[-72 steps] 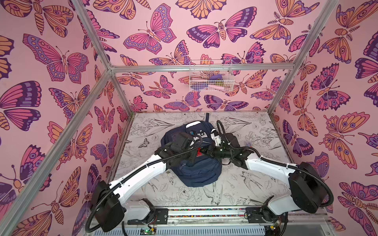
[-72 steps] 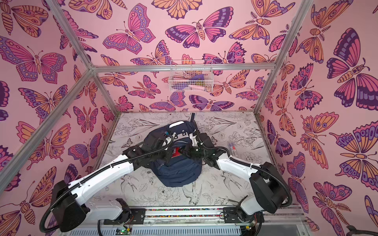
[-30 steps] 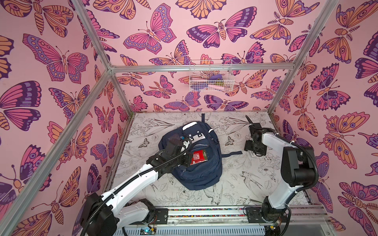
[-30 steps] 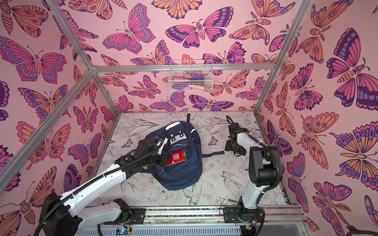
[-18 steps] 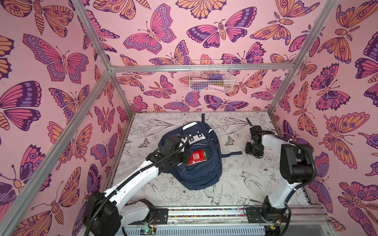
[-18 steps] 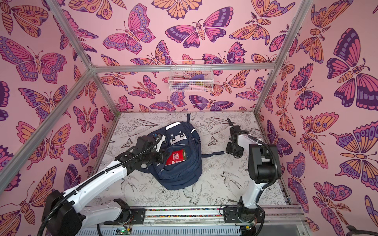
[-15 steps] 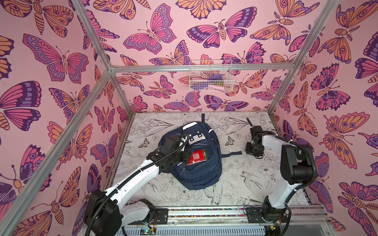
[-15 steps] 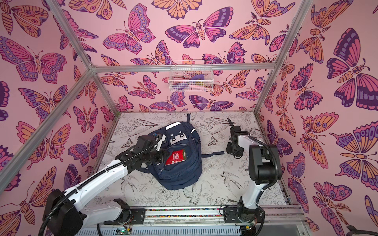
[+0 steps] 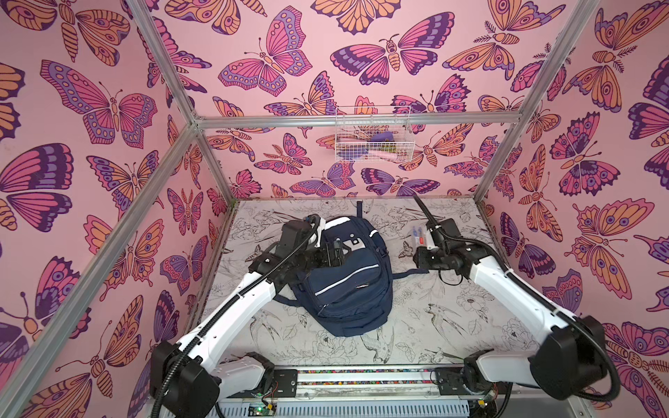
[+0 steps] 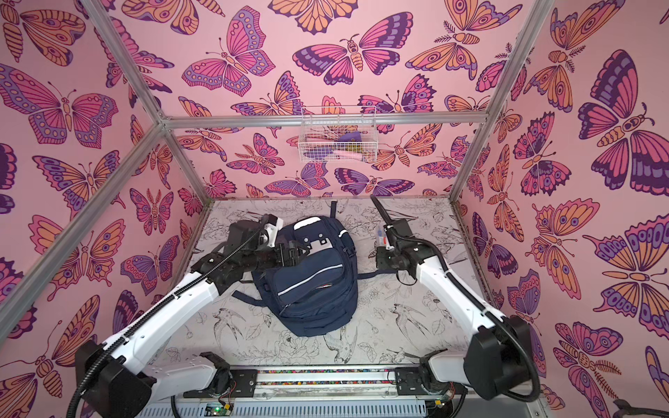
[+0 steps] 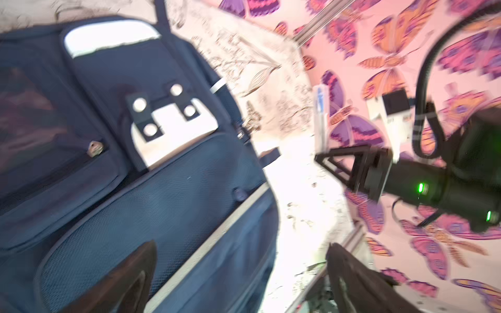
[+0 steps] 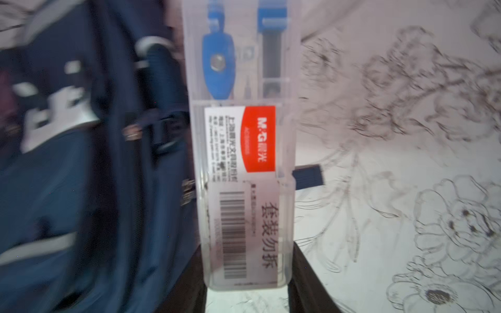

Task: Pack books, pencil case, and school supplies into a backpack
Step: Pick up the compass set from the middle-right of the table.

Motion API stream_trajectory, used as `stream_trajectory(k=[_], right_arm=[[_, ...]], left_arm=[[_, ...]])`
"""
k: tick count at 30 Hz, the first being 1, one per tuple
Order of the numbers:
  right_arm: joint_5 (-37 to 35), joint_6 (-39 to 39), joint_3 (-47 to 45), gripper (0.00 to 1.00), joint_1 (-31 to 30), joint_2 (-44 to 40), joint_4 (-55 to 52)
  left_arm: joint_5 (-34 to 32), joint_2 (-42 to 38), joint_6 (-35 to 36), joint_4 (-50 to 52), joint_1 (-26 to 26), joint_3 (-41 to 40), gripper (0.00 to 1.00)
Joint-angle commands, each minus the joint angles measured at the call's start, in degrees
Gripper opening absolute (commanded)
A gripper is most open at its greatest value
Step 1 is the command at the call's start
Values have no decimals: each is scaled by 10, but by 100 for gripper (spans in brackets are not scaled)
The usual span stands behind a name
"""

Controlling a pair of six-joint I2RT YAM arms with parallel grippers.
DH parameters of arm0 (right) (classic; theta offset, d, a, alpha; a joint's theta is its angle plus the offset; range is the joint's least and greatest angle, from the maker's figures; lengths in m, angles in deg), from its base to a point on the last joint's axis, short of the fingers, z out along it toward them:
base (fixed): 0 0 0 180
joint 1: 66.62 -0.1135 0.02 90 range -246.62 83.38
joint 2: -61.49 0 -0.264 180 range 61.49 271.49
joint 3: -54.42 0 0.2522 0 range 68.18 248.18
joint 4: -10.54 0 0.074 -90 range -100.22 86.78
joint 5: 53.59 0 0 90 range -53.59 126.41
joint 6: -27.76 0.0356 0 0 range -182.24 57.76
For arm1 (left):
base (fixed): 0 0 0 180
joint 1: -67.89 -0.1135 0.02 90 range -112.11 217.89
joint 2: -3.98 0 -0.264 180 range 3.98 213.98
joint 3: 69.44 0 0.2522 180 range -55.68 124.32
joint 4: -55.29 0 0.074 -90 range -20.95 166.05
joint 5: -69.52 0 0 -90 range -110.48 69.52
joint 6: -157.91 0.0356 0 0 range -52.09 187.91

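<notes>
Centre of the surface [image 9: 452, 325]: backpack [image 9: 347, 289] lies flat, front up, top toward 12 o'clock and base toward 6.

Risks, likely:
- Pack is slack navy fabric and no pocket mouth visibly gapes in either top view. Anything pushed at it could just shove the whole bag or crumple the flap.
- One strap [image 9: 409, 272] trails toward 3 o'clock, right under the incoming arm's path, so it could snag.
- Left gripper [image 9: 335, 253] hovers over the pack's upper front, at about 10 o'clock from the bag's centre. Its fingers [image 11: 130, 279] are spread wide, released, with nothing between them. So nothing holds a zip or flap apart for the insert.
- Right gripper [image 9: 423, 253] sits at about 2 o'clock from the pack, just beside it. Its fingers [image 12: 303, 273] are clenched on one short end of the clear compass box [image 12: 244, 151]. The long free end sticks out, so it may pivot or slip on contact with fabric. Slick hard plastic makes that worse, and the lid could pop.

Looks:
- Backpack has white reflective stripes and a white patch with dark dots. It looks squashy.
- Box is off the surface, near the pack's 2 o'clock edge, and also shows in a top view [image 10: 383, 235]. It is a long, flat, transparent rigid case.
- A blue compass shows inside at the far end. A red-and-white label sits mid-box, and a barcode sticker sits near the gripped end.
</notes>
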State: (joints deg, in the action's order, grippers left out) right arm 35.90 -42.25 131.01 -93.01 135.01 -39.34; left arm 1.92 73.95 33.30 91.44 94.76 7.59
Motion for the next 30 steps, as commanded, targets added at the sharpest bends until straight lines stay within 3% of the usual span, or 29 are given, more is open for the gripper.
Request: stream_trajectory(k=[1,5,10,15,20,24,29,30], right_arm=[[17,-46,40,13,-79,-29,-29],[24,-85,75,13,-187,-49,-20],[33,-109,139,13,-242,-16,-56],[43,-124,164,13,-261,1,-64],[37,-135,175,12,-269,13,-77],[28,-137,178,11,-273,15,-80],[2,-131,176,14,-277,9,-76],[-2,-128,174,16,-277,5,-73]], left_arm=[[95,10,-68,-11,-11,30,100],[195,24,-170,-93,-24,28,100],[264,47,-268,-203,-29,-3,93],[289,51,-294,-230,-41,-24,70],[300,48,-321,-267,-52,-45,39],[300,46,-351,-310,-59,-60,23],[293,45,-380,-346,-63,-75,11],[289,43,-382,-346,-64,-77,4]])
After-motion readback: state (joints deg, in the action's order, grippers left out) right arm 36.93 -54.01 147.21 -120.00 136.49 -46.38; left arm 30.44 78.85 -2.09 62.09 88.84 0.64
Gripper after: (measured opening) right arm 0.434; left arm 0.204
